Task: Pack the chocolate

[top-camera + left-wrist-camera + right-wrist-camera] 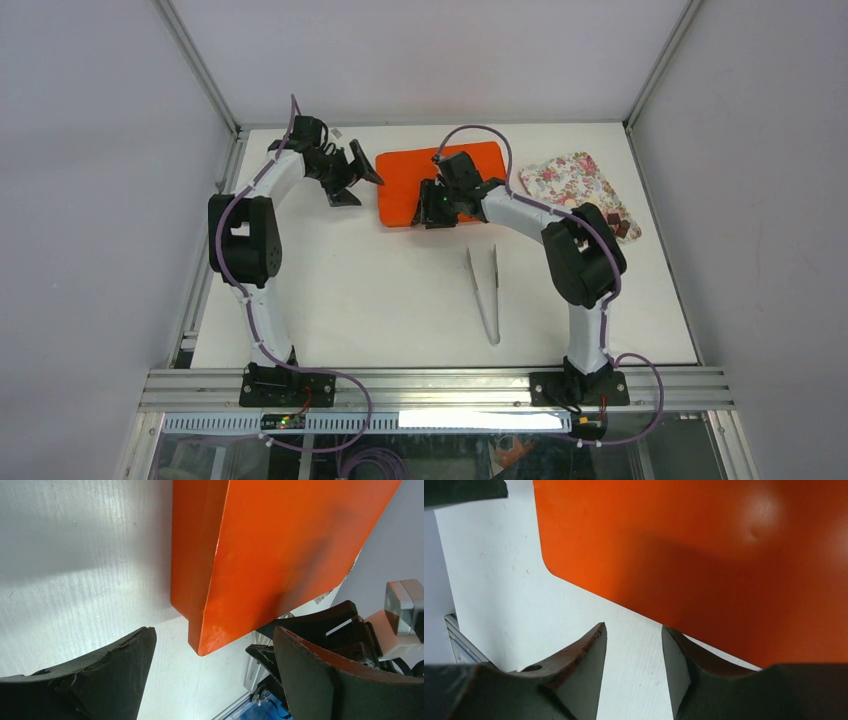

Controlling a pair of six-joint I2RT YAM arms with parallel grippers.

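Observation:
A few dark brown chocolate pieces (623, 227) lie at the near right end of the floral tray (572, 180), partly hidden by my right arm. An orange flat box (430, 178) lies at the back middle; it also shows in the left wrist view (280, 545) and the right wrist view (704, 555). My left gripper (356, 176) is open and empty at the box's left edge, its jaws wide apart before the box corner (215, 647). My right gripper (436, 208) is open and empty at the box's near edge (634, 635), just above the table.
Metal tweezers (485, 288) lie on the white table in front of the box. Aluminium frame posts and grey walls close in the sides and back. No paper cups show.

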